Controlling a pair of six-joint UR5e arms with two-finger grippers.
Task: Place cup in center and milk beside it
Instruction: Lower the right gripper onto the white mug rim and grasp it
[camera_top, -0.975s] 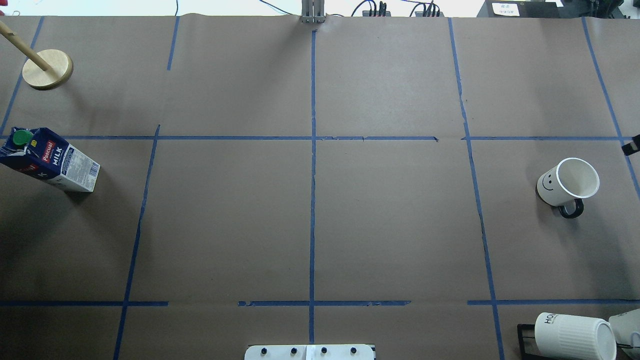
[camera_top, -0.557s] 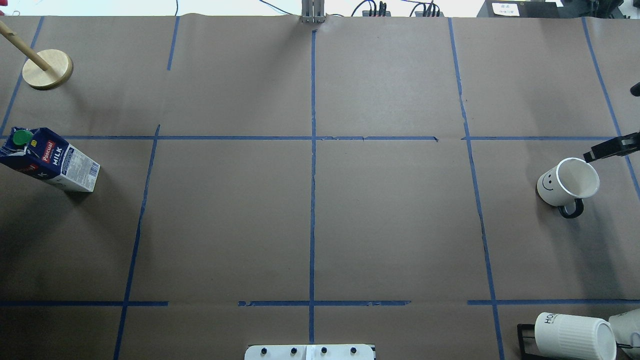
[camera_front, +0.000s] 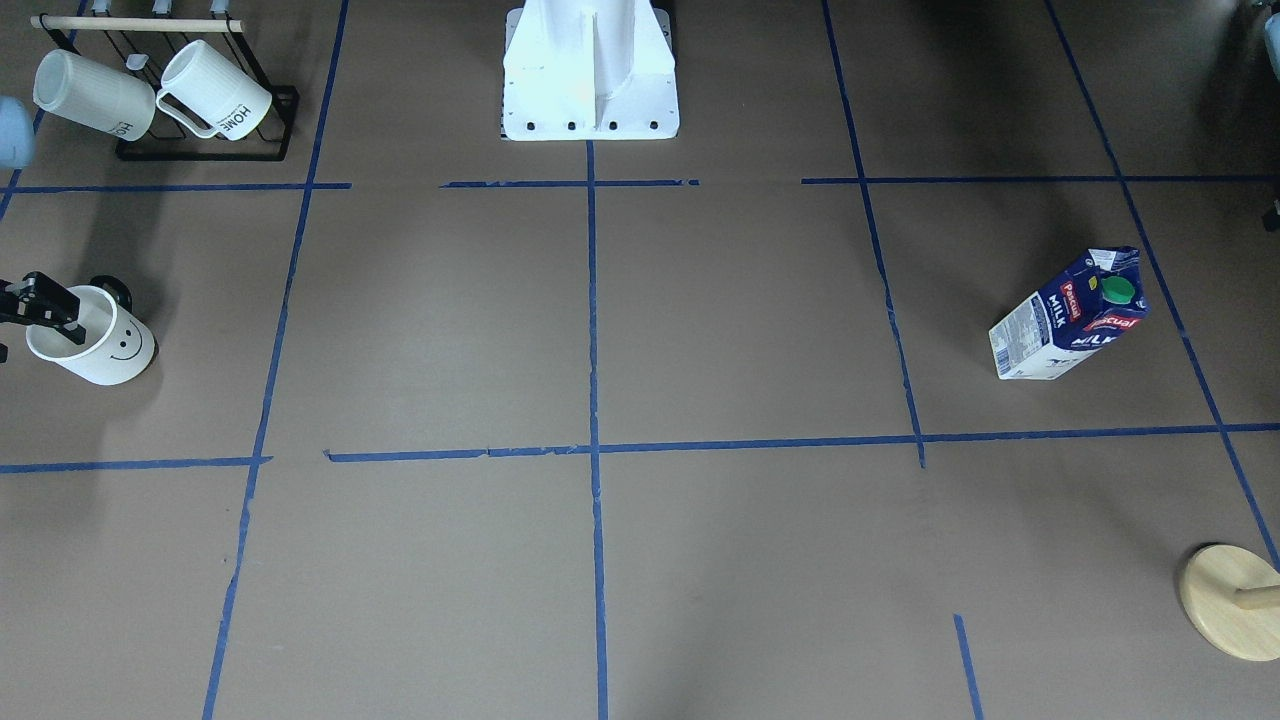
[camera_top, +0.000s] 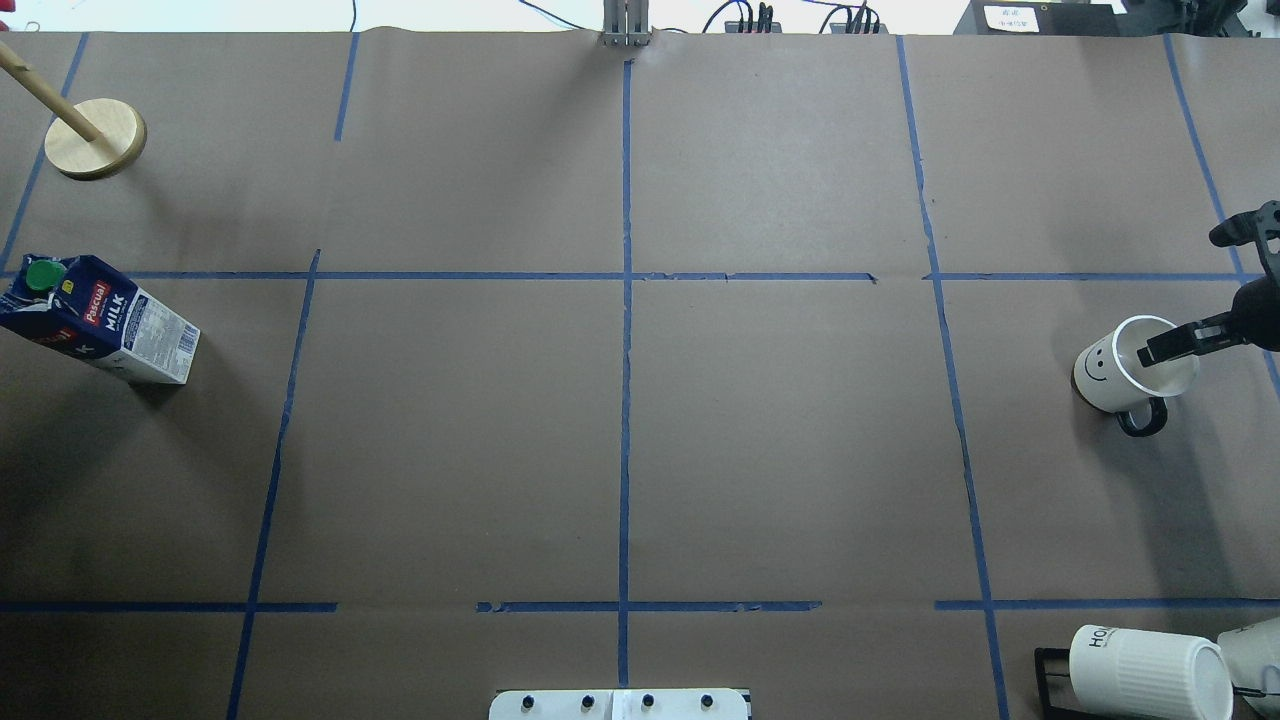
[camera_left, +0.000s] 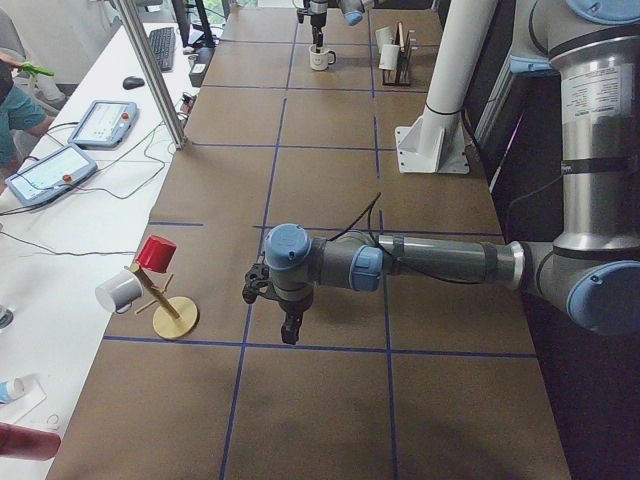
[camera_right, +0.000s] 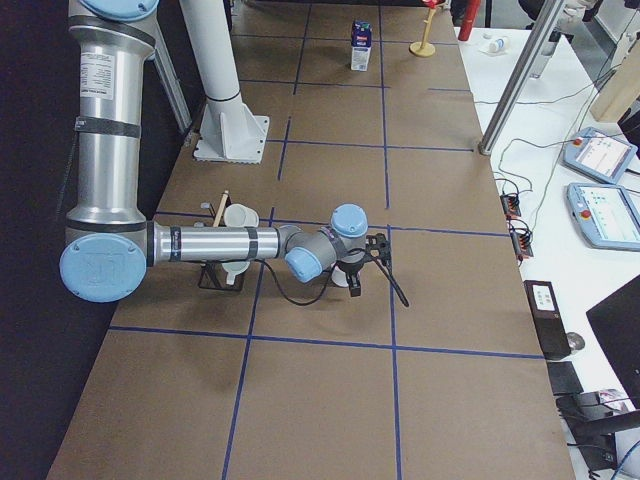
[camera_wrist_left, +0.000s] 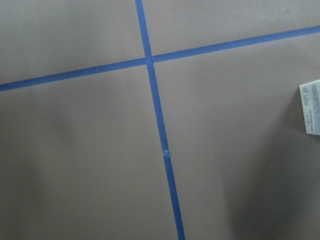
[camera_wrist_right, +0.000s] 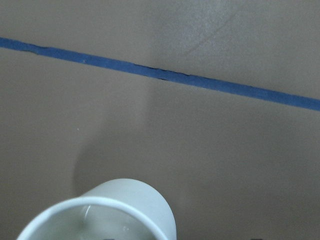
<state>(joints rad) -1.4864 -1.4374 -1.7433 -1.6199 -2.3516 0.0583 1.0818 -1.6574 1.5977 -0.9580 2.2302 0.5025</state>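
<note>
The cup (camera_top: 1100, 378), white with a black smiley and black handle, stands upright at the table's right side; it also shows in the front view (camera_front: 112, 352) and the right wrist view (camera_wrist_right: 120, 207). My right gripper (camera_top: 1178, 297) is open, one finger (camera_top: 1170, 345) over the cup's mouth, the other outside its rim on the far side. The milk (camera_top: 105, 322) stands at the far left, also in the front view (camera_front: 1068, 318). The center (camera_top: 660, 300) is bare paper. My left gripper (camera_left: 290, 325) hovers over the table near the milk's side; I cannot tell if it is open.
A black rack with ribbed HOME mugs (camera_top: 1150, 672) stands at the near right corner. A wooden stand (camera_top: 95, 138) is at the far left. The robot's white base (camera_top: 620, 705) sits at the near middle edge.
My right gripper has come in from the right edge toward the cup; one finger now reaches over the cup's mouth. The cup and the milk have not moved.
</note>
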